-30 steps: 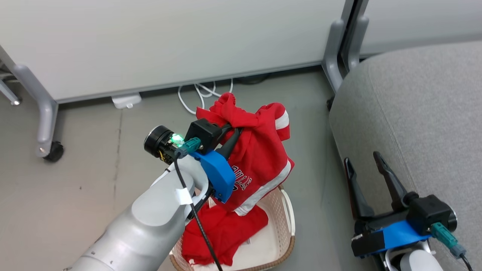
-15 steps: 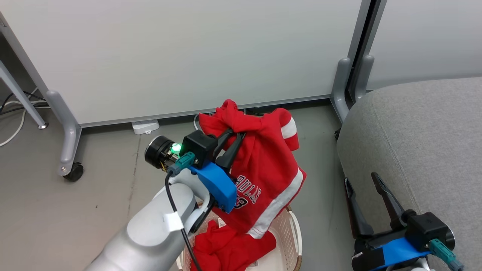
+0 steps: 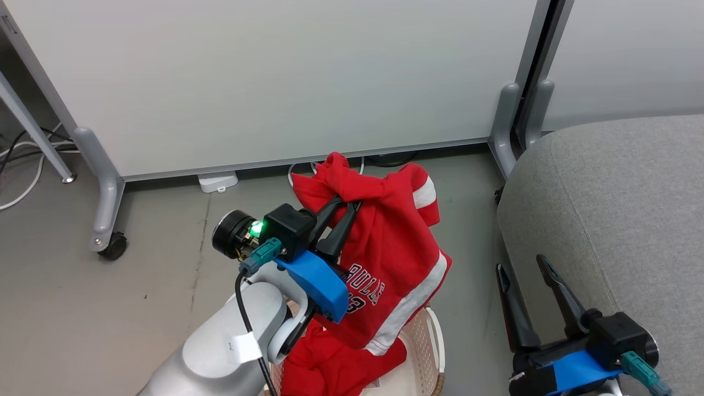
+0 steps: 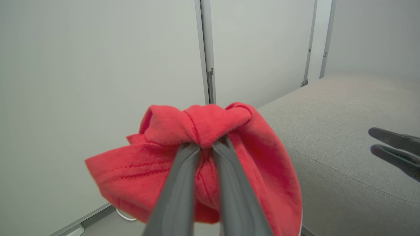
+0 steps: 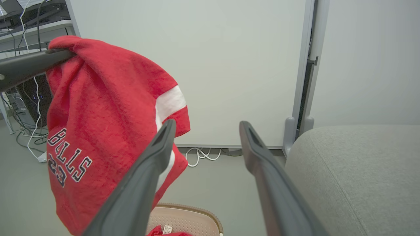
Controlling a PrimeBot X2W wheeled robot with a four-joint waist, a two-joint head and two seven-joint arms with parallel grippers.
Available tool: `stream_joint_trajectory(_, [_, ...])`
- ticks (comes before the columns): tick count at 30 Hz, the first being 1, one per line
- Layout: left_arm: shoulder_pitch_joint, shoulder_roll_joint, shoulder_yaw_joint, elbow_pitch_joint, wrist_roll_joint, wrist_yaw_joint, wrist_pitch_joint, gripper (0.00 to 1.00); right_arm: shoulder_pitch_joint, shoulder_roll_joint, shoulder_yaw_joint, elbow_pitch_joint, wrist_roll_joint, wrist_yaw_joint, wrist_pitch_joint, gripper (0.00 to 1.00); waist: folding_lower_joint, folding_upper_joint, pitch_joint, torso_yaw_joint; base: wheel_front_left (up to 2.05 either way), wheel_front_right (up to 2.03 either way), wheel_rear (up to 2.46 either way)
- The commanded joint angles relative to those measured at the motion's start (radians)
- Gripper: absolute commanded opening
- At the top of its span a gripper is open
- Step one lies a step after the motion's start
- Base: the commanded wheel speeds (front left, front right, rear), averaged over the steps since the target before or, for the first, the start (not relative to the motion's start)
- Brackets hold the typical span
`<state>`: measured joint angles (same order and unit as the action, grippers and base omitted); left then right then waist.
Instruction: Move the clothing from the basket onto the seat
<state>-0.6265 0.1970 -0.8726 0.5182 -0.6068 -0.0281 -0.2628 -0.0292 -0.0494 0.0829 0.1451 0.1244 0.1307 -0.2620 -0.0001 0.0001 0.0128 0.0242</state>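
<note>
A red garment with white stripes and lettering (image 3: 385,264) hangs in the air above the basket (image 3: 426,352), bunched at its top in my left gripper (image 3: 346,202), which is shut on it. The left wrist view has the fingers pinching the red knot (image 4: 200,126). From the right wrist, the same garment (image 5: 98,131) dangles left of the open right gripper (image 5: 206,126). A plain red piece of clothing (image 3: 341,366) lies in the cream basket. The grey seat (image 3: 616,220) rises at the right, with my right gripper (image 3: 522,267) open beside its front edge.
A white partition wall (image 3: 275,82) on grey wheeled legs (image 3: 107,220) stands behind. White cables (image 5: 200,154) lie on the floor at its base. A desk leg and more cables sit at far left (image 3: 33,148).
The head camera has tilted up, shifting the whole picture. The left gripper has lifted the lettered garment higher, so its hem now hangs free above the basket. The right gripper stays open.
</note>
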Motion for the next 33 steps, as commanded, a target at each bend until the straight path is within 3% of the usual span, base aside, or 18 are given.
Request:
stream_joint_trajectory(1, [0.010,0.007,0.007,-0.009,0.001,0.004,-0.003,0.00,-0.007,-0.002,0.012,-0.005,0.001,0.000,-0.005,1.00,0.0001,-0.0001,0.002,0.000,0.00,0.00,0.00])
stream_joint_trajectory(14, [-0.027,0.007,-0.005,-0.035,0.009,0.008,0.001,0.00,-0.173,-0.047,0.167,0.048,-0.034,0.000,-0.004,1.00,0.0001,-0.0001,0.024,0.016,0.00,0.00,0.00])
stream_joint_trajectory(22, [-0.056,-0.017,-0.022,-0.044,0.020,0.000,0.000,0.00,-0.327,-0.088,0.269,0.188,-0.040,0.000,-0.005,1.00,0.0001,-0.0001,0.057,0.057,0.00,0.00,0.00])
stream_joint_trajectory(33, [-0.094,-0.068,-0.060,-0.044,0.047,-0.027,-0.002,0.00,-0.479,-0.090,0.377,0.380,0.037,0.000,-0.004,1.00,0.0001,-0.0001,0.089,0.099,0.00,0.00,0.00])
